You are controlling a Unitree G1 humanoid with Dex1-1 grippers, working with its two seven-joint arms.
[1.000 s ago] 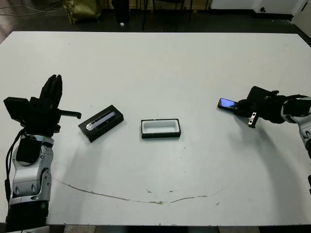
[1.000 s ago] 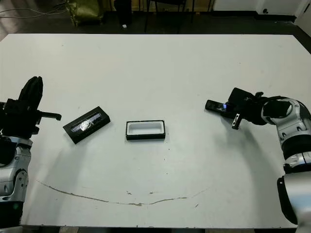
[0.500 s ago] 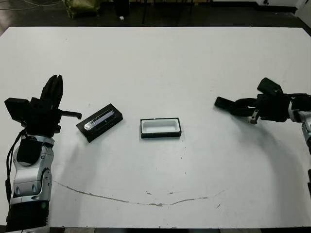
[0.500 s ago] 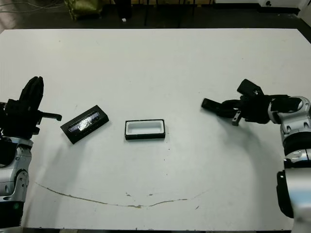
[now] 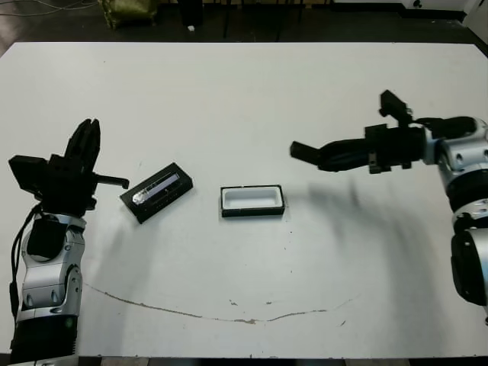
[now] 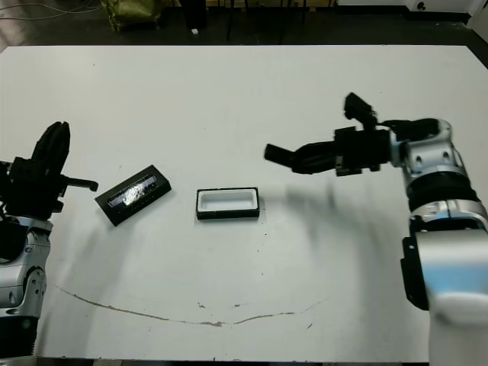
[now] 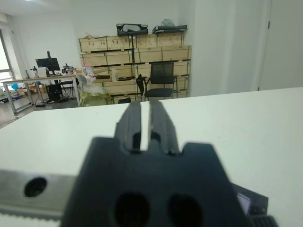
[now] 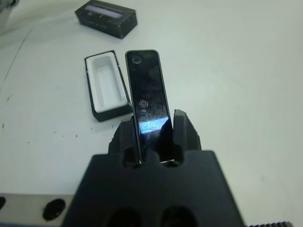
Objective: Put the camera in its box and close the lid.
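The camera, a flat glossy black bar, sticks out from between my right gripper's fingers, which are shut on its near end. It hangs above the table, right of the box and a little farther back, with its free end towards the box. The box is a shallow black tray with white lining, showing nothing inside. The lid, a black slab with a silvery stripe, lies slanted on the table left of the box. My left gripper points nearly level towards the far edge, left of the lid, shut on nothing.
A thin dark scuff line runs along the table near its front edge. Chairs and a yellowish bag stand on the floor beyond the far edge. The left wrist view shows shelves of wooden crates across the room.
My right arm has swung left towards the box and lifted, carrying the camera with it. The left arm, lid and box have stayed put.
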